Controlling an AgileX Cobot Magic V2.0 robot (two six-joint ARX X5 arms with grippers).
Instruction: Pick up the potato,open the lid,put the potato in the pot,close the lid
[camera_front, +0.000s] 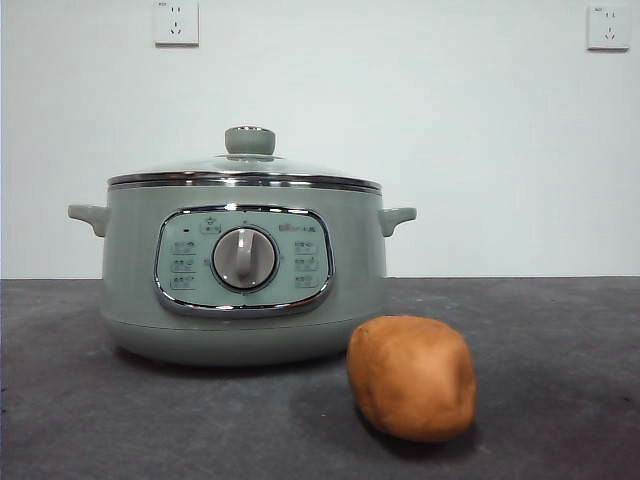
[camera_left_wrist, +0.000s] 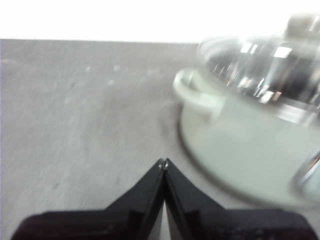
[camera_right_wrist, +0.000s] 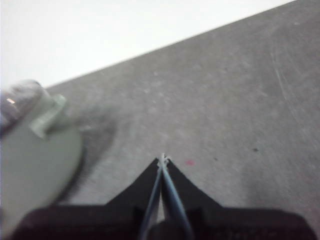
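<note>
The orange-brown potato (camera_front: 412, 377) lies on the dark table in the front view, near and to the right of the pot (camera_front: 240, 270). The pale green pot carries its glass lid (camera_front: 245, 168) with the green knob on top, closed. My left gripper (camera_left_wrist: 163, 162) is shut with nothing in it and hovers over the table beside the pot (camera_left_wrist: 250, 145), whose lid (camera_left_wrist: 265, 65) shows blurred. My right gripper (camera_right_wrist: 163, 159) is also shut and empty, above bare table with the pot (camera_right_wrist: 35, 150) off to one side. The potato shows in neither wrist view.
The grey table (camera_front: 560, 340) stretches to a white wall with two sockets (camera_front: 176, 22). Neither arm appears in the front view.
</note>
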